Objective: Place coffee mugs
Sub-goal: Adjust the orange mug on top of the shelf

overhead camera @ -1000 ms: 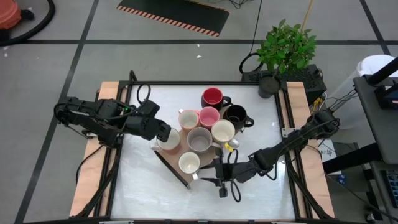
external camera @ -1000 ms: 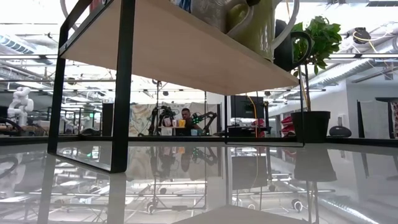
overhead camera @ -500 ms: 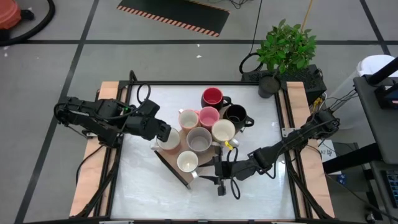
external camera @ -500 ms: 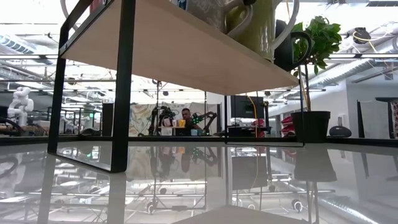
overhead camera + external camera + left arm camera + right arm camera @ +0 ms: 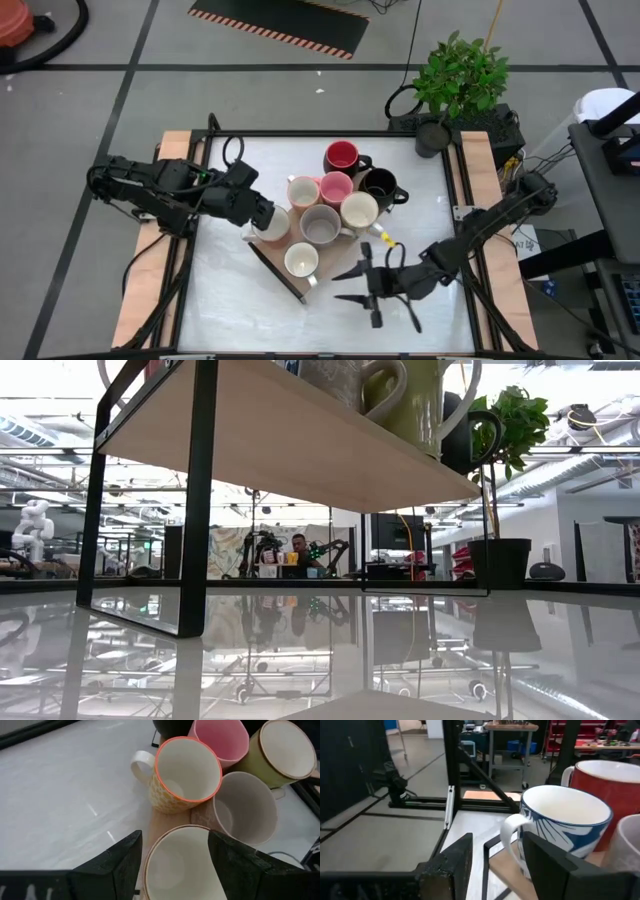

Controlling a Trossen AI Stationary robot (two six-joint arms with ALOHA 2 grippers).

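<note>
Eight mugs crowd a raised wooden shelf (image 5: 334,252) in the middle of the table: red (image 5: 342,156), black (image 5: 378,185), pink (image 5: 335,187), orange-rimmed (image 5: 303,192), grey (image 5: 321,225), olive-cream (image 5: 359,211), and a white mug with blue pattern (image 5: 302,261) at the near edge. My left gripper (image 5: 266,220) is part open at the cream mug (image 5: 274,226) at the shelf's left edge. My right gripper (image 5: 346,285) is open and touches nothing. It sits just right of the blue-patterned mug (image 5: 560,830), pointing at its handle (image 5: 509,837). My left gripper does not grip the cream mug (image 5: 180,865); its rim is between the two fingers (image 5: 122,865), one on each side. The fingers come from the table's left. The mug is upright and its base rests on the shelf.
A potted green plant (image 5: 460,75) stands off the table's far right corner. The shelf (image 5: 280,440) stands on black metal legs (image 5: 197,500) with open space beneath. Bare white tabletop (image 5: 230,300) lies left of and nearer than the shelf.
My right gripper has drawn back from the blue-patterned mug toward the table's near right and turned, so its fingers now point left at the mug. The mug has stayed on the shelf's near edge. My left gripper has kept still.
</note>
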